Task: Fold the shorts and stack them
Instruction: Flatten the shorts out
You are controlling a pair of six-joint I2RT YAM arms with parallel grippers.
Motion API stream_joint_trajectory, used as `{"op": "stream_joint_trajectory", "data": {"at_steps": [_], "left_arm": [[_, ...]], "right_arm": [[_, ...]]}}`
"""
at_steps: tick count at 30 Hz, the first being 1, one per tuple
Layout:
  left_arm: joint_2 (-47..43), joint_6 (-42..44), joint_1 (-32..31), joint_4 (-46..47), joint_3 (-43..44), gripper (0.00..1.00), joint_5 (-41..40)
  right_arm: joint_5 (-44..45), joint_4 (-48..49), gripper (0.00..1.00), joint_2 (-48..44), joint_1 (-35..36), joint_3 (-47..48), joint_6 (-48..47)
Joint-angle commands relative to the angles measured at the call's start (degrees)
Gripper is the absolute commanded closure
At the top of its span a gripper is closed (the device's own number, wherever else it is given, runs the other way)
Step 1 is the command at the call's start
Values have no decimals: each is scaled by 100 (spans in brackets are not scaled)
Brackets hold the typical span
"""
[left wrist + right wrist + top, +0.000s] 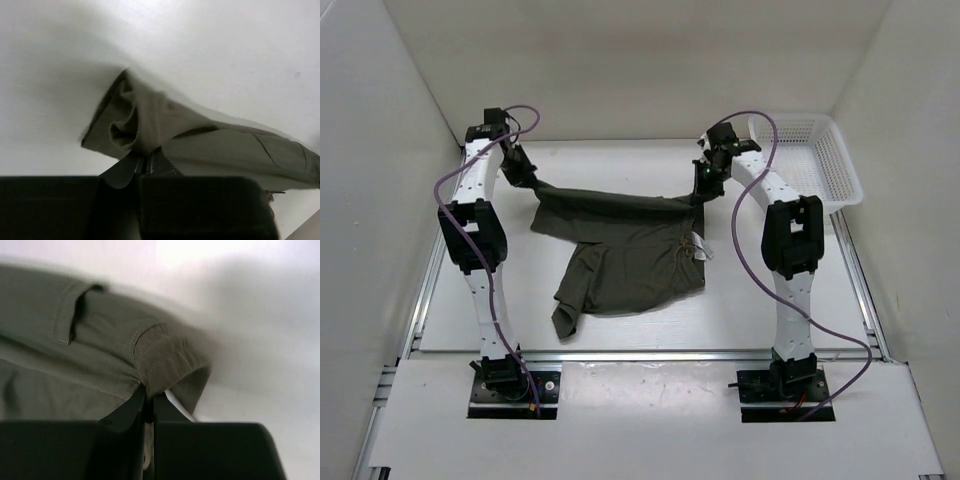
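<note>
The dark olive-green shorts [620, 245] hang stretched between my two grippers at the back of the table, with one leg trailing on the surface toward the front. My left gripper [527, 178] is shut on the left corner of the cloth [135, 130]. My right gripper [703, 180] is shut on the waistband corner [165, 365]. The edge between the grippers sags slightly. A white label [700, 247] shows on the right side of the shorts.
A white slotted basket [820, 160] stands at the back right corner. White walls enclose the table on the left, back and right. The arm bases [510, 380] sit at the near edge.
</note>
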Motion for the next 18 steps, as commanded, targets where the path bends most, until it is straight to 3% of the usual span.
{"op": "stream_joint_trajectory", "data": {"at_steps": [1, 7, 13, 14, 15, 16, 17, 18], "left_arm": [[-440, 203, 39, 97, 1019, 90, -359], [-185, 256, -66, 97, 1126, 90, -359], [-720, 256, -67, 377, 407, 90, -359], [-721, 256, -67, 430, 327, 90, -307], [-669, 308, -67, 431, 326, 90, -254], [-590, 309, -67, 370, 396, 68, -131], [-511, 369, -67, 30, 492, 54, -130], [-510, 370, -67, -139, 589, 40, -130]], "right_arm": [[226, -255, 100, 164, -242, 1132, -76], [226, -309, 100, 246, -243, 1398, -75], [279, -238, 100, -80, -243, 1010, -75], [331, -238, 92, -19, -243, 1010, -75], [332, -290, 78, 34, -303, 1071, -14], [175, -291, 57, 86, -304, 1072, 56], [173, -291, 28, 87, -356, 1072, 126], [173, -291, 20, 35, -357, 1072, 179]]}}
